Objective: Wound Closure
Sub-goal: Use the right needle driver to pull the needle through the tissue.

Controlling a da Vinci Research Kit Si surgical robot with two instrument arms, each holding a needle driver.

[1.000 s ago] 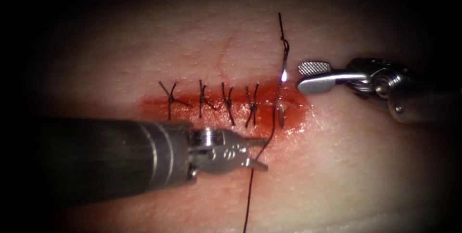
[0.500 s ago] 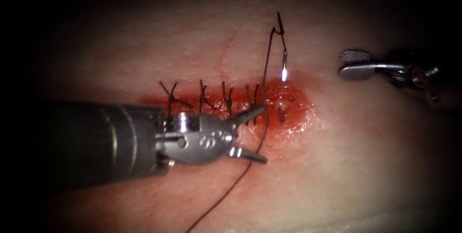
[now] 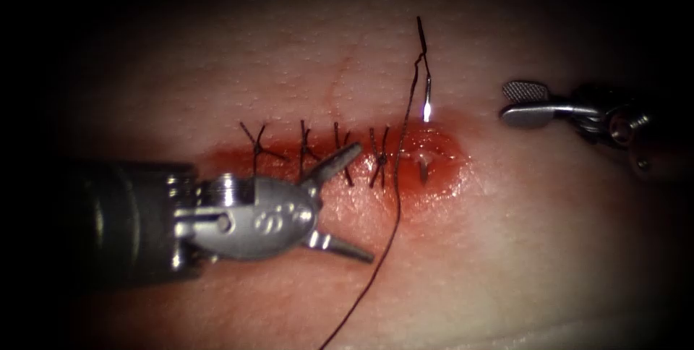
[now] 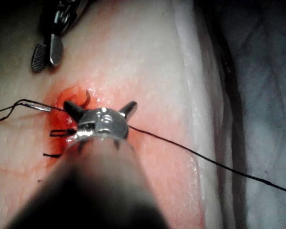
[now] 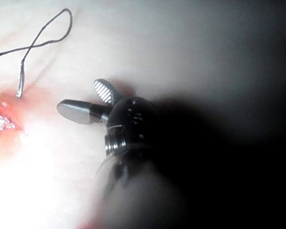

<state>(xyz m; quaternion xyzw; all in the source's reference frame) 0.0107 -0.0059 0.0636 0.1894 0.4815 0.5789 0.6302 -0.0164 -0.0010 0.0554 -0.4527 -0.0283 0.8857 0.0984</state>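
Four stitches [image 3: 318, 151], one needle [image 3: 426, 137] in tissue [image 3: 506, 249], two open empty tools.

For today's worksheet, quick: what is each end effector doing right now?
Left end effector: open, holding nothing.
Right end effector: open, holding nothing.
Needle: in the tissue, free.

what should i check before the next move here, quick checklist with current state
1. Left pincer free of thread and needle: ok, jaws wide open, holding nothing.
2. Right pincer free: ok, jaws open, holding nothing, off to the right of the cut.
3. Needle located: ok, it sits in the tissue at the cut's right end, with one end standing out above the cut and its tip out at the wound.
4. Thread clear of the left pincer: ok, it runs just right of the jaws, apart from them.
5. Four earlier stitches seated: ok.
6. How deep the needle's buried part runs: cannot tell.
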